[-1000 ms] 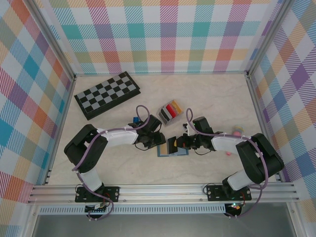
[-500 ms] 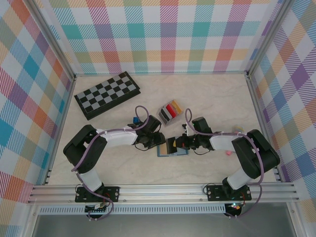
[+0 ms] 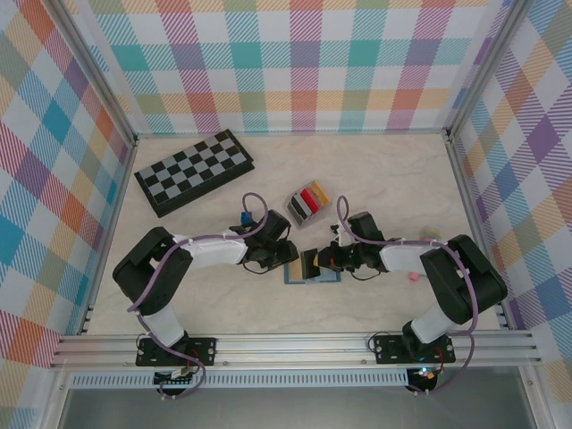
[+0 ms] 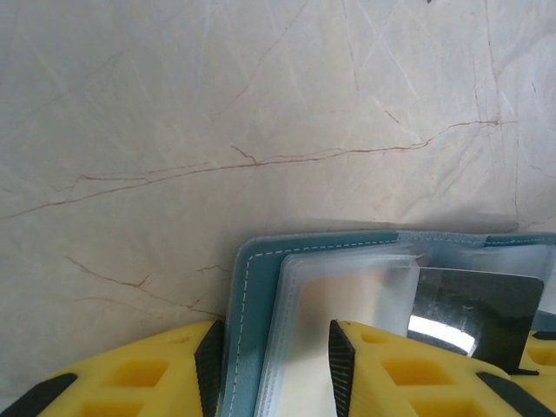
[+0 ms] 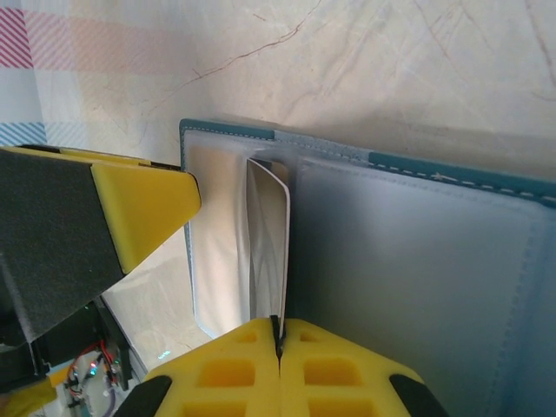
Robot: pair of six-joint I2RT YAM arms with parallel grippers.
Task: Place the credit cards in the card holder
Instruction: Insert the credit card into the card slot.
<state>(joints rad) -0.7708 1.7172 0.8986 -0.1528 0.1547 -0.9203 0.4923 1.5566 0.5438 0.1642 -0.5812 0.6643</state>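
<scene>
The card holder (image 3: 307,204), a small grey rack, stands behind both grippers with black, red and yellow credit cards upright in it. A blue-grey wallet (image 3: 296,273) with clear sleeves lies open between the arms. My left gripper (image 3: 290,255) (image 4: 274,339) is part open around the wallet's (image 4: 253,287) left cover and sleeve stack, a pad on each side. My right gripper (image 3: 327,259) (image 5: 279,326) is shut on a dark glossy card (image 5: 270,230) (image 4: 473,317). The card stands on edge against the clear sleeves of the wallet (image 5: 417,261).
A folded chessboard (image 3: 194,170) lies at the back left. A small blue cube (image 3: 244,217) sits behind the left wrist. A small pink object (image 3: 414,278) lies by the right forearm. Metal frame rails and plaid walls close in the table.
My right gripper has held the dark card in place against the wallet's sleeves. My left gripper has stayed at the wallet's edge and narrowed slightly.
</scene>
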